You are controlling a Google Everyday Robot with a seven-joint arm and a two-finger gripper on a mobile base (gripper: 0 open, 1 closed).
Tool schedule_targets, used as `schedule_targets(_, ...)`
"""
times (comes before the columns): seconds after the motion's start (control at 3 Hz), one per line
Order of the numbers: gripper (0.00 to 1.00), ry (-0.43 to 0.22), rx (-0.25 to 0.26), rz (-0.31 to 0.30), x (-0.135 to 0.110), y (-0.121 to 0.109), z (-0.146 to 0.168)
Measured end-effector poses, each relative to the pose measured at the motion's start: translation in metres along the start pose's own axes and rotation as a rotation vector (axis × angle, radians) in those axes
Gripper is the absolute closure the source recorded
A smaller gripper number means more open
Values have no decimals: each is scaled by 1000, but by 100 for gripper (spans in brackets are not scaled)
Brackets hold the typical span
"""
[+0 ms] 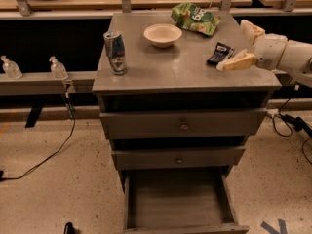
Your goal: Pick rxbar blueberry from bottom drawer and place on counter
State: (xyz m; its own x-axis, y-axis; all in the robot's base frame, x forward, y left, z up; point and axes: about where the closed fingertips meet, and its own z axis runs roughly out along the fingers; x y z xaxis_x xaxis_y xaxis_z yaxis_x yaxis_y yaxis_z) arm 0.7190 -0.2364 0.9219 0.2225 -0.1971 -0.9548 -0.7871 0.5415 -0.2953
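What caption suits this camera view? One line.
Dark flat snack bar lies on grey cabinet counter beside open gripper at its right edge; bottom drawer open.

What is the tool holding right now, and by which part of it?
Nothing is held. The tool is open over the right side of the counter, and the rxbar blueberry lies flat on the counter right beside it.

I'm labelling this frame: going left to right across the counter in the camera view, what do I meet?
On the counter: can → bowl → green snack bag → rxbar blueberry → gripper, open at the right edge beside the bar.
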Motion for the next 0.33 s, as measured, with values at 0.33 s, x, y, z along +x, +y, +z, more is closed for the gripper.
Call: schedule_targets(0.33,0,0,0,0,0,0,0)
